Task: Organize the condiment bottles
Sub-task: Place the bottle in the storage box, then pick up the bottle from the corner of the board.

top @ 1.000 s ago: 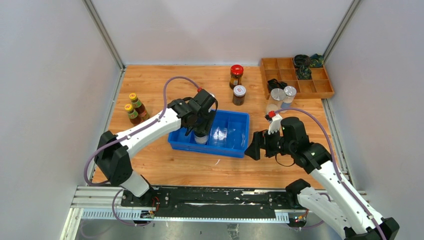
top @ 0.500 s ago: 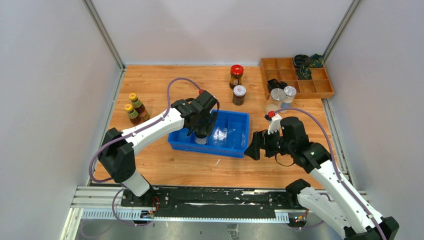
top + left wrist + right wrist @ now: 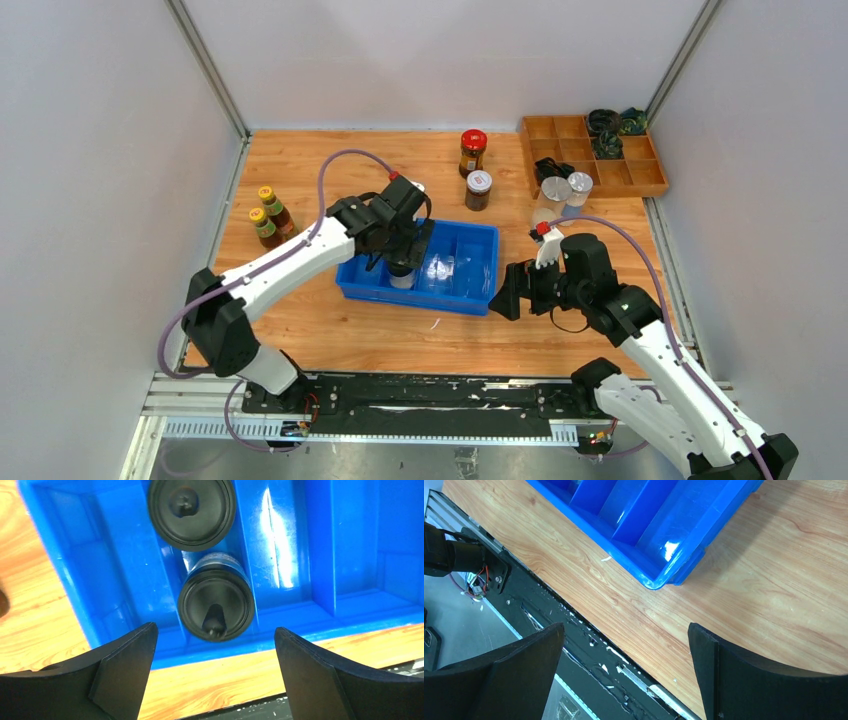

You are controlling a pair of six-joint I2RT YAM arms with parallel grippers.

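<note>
Left gripper [image 3: 214,630]: released, jaws spread wide above the near black-lidded shaker [image 3: 216,600]. It stands with the far black-lidded shaker [image 3: 191,507] in the second compartment from the left in the blue bin [image 3: 300,555]. Right gripper [image 3: 625,630]: released, empty, over the desk [image 3: 774,580] beside the bin's near right corner.

**A:** How is the light from overhead?

**B:** Bright and even. The walls are pale, and the shadows on the table [image 3: 330,330] are soft and short.

**A:** Any glare?

**B:** White streaks on the floor of the blue bin [image 3: 280,555] in the left wrist view. The right wrist view has a small hot spot on its wall.

**A:** Sharpness?

**B:** The top view is crisp. The upper black-lidded shaker [image 3: 191,510] looks slightly soft. The fingers [image 3: 120,675] of the left hand [image 3: 214,632] are dark and soft-edged. So are those of the right hand [image 3: 625,630], though the wood grain there is sharp.
</note>
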